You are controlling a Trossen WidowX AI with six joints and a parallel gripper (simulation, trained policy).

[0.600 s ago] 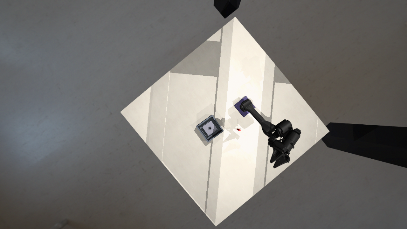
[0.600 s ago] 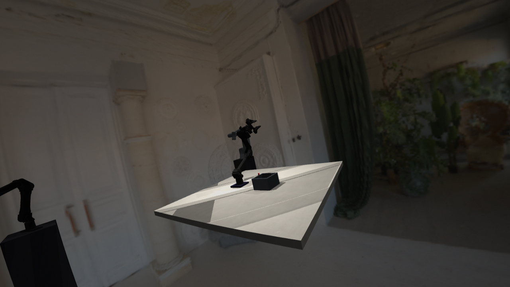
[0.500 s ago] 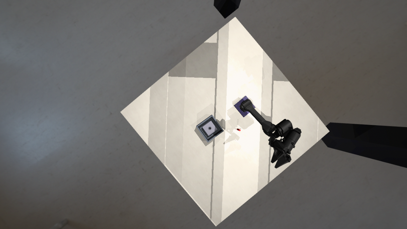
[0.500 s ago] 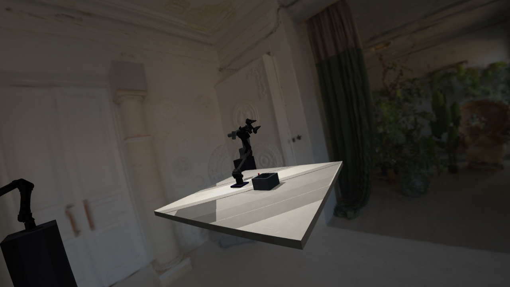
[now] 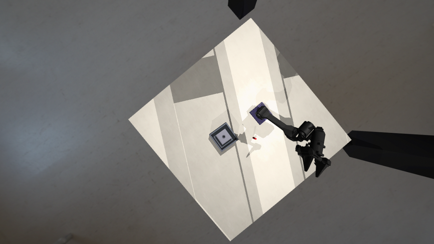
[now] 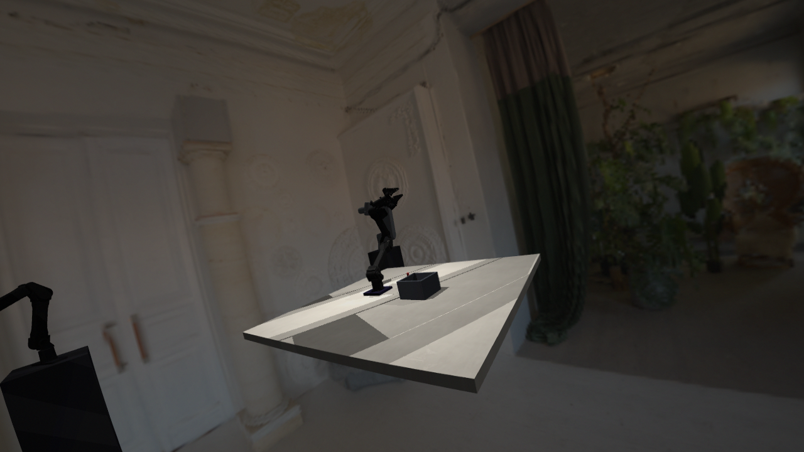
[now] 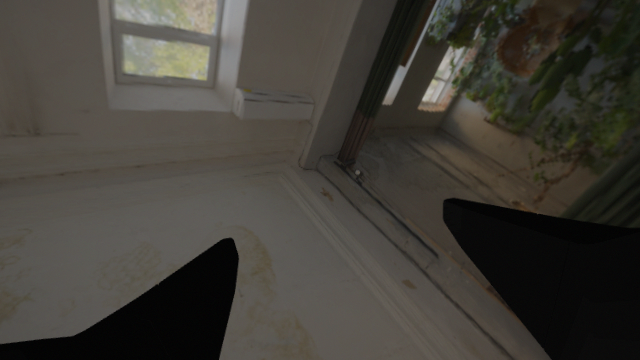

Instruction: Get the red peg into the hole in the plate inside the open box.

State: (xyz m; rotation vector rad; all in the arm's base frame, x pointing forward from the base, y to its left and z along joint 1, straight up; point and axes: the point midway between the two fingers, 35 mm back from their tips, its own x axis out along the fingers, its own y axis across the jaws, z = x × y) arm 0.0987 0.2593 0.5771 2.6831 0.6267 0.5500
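With the top view as your clock face and the arm's purple base plate (image 5: 260, 122) (image 6: 368, 292) at its centre, you find the red peg (image 5: 255, 138) (image 6: 407, 274) nearest, between 6 and 7 o'clock, outside the box and looking upright, though it is too small to be sure. Judge it light, stiff and perhaps slick; with so slim a body, grip squarely around its upper half, leaving the lower end free for the hole (image 5: 223, 136). A low or off-centre pinch could tip it. Farther out, at 8 o'clock, your open box (image 5: 217, 128) (image 6: 412, 289) shows the pale plate (image 5: 219, 137) at its bottom. Farthest, at 5 o'clock, your gripper (image 5: 312, 174) (image 6: 400, 193) (image 7: 341, 228) hangs high, its 2 fingers spread nearly fully with 0 things between them, facing wall and ceiling; you need to swing it back and down.
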